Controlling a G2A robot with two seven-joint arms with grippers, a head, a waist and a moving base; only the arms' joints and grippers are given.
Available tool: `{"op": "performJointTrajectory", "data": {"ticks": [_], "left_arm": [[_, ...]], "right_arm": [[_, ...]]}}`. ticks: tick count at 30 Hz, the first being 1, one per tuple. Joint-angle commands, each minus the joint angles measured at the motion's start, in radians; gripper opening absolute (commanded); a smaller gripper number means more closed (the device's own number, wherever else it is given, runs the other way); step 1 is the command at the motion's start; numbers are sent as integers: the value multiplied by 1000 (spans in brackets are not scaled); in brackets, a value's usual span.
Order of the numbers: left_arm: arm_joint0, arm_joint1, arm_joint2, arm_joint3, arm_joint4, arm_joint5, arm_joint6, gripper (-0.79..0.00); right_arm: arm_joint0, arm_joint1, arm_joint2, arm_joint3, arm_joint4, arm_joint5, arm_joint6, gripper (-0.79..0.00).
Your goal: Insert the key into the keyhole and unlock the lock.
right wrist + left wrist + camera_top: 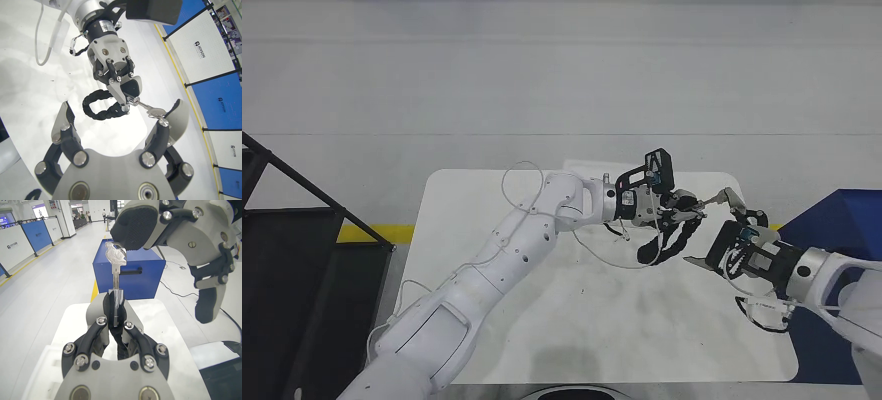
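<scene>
Left hand [115, 311] clenched on lock [118, 296], centre frame | key [115, 256] seated, shaft pointing at released right hand [713, 230], seemingly touching it

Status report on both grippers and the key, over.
Left gripper shut on lock. Key seated in keyhole. Right gripper open, one pad against key head. Nothing in the way.

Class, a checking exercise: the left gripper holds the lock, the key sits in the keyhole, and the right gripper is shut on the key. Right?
No: the right wrist view shows the right gripper open. The left gripper holds the lock, key inserted.
</scene>
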Motion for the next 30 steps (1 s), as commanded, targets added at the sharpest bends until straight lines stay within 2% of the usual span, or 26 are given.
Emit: {"op": "performJointTrajectory", "data": {"ticks": [1,9,22,30], "left_arm": [[-3,0,1,0,7,0,-11,-785],[-11,-2,13,-5,12,-14,-45,-785],[-28,-6,24,-6,41,-25,-50,-785],[-35,-10,36,6,46,-37,-51,-785]], "right_arm": [[2,0,-2,2,-19,5,-9,0],[20,1,-19,30,-40,-2,-24,0],[71,18,-59,51,31,-125,113,0],[86,25,-36,61,83,-118,123,0]]}}
